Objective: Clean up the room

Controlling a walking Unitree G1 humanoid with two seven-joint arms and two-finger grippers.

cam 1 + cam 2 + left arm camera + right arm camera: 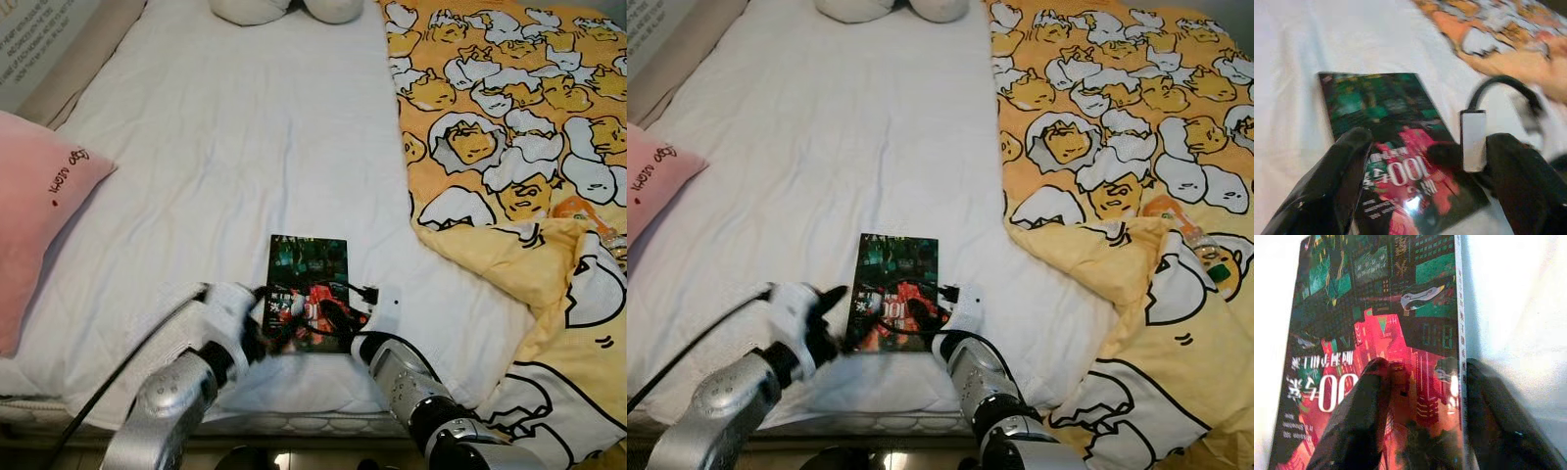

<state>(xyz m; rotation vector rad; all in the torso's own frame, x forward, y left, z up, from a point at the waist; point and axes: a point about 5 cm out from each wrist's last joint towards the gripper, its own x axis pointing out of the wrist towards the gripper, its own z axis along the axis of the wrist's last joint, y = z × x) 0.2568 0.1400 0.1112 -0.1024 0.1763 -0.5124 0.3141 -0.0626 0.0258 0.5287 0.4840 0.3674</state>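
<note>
Head: book (pixel 308 291) lies flat near your bed's (pixel 225 166) front edge, white sheet free beyond, blanket (pixel 509 127) right | left wrist: left gripper (pixel 1435 191) spread over book's left edge | right wrist: right gripper (pixel 1422 416) fingers apart, straddling its spine.

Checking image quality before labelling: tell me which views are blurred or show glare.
Eye views: evenly lit, sharp; book lies on the white sheet. Left wrist view: soft overall, blanket smeared, a small glare spot on the cover. Right wrist view: near black fingers out of focus, sheet washed out.
</note>
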